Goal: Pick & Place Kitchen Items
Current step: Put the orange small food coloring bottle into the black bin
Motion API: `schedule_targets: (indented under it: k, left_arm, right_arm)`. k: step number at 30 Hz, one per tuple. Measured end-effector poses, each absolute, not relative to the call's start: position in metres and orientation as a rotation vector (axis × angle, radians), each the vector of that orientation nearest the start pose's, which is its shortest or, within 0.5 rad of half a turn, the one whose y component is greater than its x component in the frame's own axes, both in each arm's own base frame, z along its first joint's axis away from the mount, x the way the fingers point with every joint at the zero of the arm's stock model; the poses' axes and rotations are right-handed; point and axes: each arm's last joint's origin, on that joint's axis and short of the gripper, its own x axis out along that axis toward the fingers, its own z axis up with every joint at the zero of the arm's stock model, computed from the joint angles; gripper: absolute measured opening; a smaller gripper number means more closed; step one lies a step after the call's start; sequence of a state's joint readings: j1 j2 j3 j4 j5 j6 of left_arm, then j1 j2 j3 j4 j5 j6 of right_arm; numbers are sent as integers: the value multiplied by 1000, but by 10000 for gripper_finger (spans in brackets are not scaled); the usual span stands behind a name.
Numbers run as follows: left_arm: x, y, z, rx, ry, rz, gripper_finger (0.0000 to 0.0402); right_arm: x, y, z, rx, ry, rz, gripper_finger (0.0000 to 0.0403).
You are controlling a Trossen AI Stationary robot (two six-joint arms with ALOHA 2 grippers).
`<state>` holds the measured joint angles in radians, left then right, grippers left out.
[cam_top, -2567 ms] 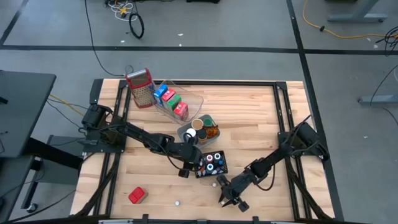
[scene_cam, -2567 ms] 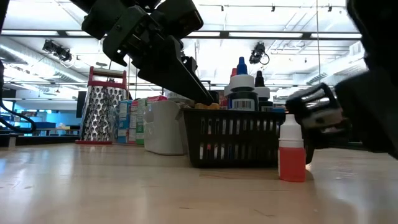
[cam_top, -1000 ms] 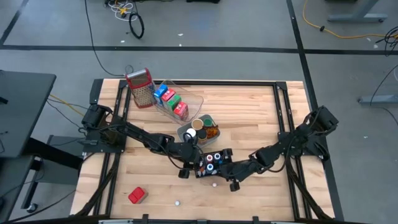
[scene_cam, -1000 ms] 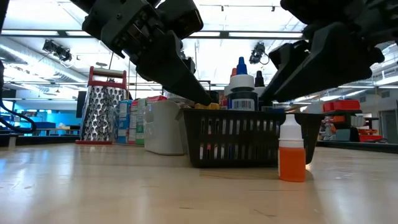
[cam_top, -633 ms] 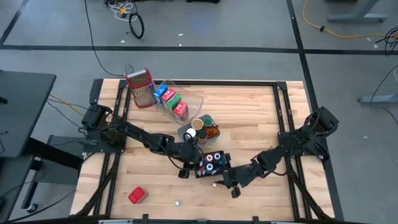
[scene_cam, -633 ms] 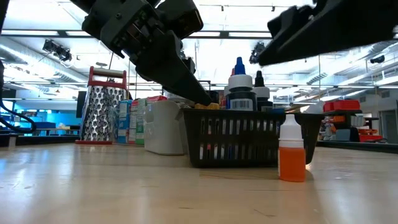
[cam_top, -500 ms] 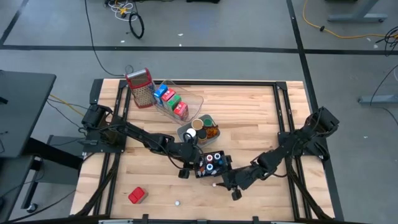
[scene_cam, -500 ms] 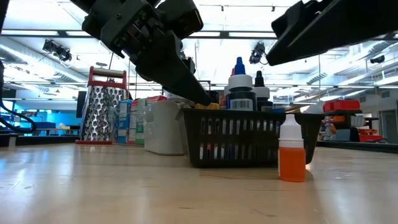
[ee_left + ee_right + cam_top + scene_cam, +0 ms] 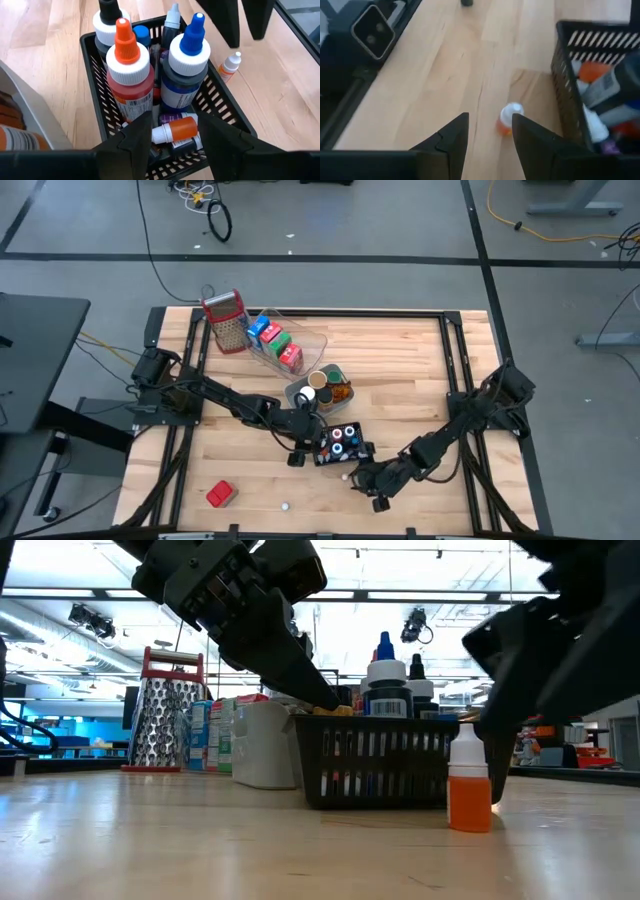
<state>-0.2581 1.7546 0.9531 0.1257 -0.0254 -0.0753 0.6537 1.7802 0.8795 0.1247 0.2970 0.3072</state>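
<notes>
A small orange dropper bottle (image 9: 468, 790) with a white cap stands upright on the table at the near side of the black basket (image 9: 400, 768). The basket holds several capped bottles, among them a red one (image 9: 127, 75) and a blue one (image 9: 184, 70). My right gripper (image 9: 490, 131) is open, just above and to the right of the orange bottle (image 9: 507, 119), which shows past the gap between its fingers. My left gripper (image 9: 172, 136) is open and hangs over the basket's left end. Both grippers show in the high view, left gripper (image 9: 306, 442) and right gripper (image 9: 364, 478).
Farther back stand a grey tray with jars (image 9: 320, 388), a clear tray with red, blue and green cartons (image 9: 283, 345) and a metal grater (image 9: 226, 320). A red item (image 9: 220, 494) and a white cap (image 9: 285, 506) lie near the table's near edge. Bare wood lies right of the basket.
My right gripper has moved up and slightly away from the table's near edge, ending close by the orange bottle. The bottle and the basket have stayed in place.
</notes>
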Motion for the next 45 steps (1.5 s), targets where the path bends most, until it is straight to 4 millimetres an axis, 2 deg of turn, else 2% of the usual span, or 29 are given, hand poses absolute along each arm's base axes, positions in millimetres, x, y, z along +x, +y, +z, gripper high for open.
schedule_targets:
  k: [7,14,32,41,45]
  left_arm:
    - [346,-90,168,16,679,-196,167]
    - [346,-90,168,15,679,-195,167]
    - [346,-90,168,16,679,-196,167]
    - [345,-91,168,17,681,-196,167]
    - [345,-91,168,17,681,-196,167]
  right_arm:
    - [281,200,143,-186,658,206,160]
    - [288,191,143,-131,688,282,160]
    - [293,181,141,-120,726,300,160]
    - [299,182,123,-139,735,327,160]
    - [302,180,123,-153,719,329,160]
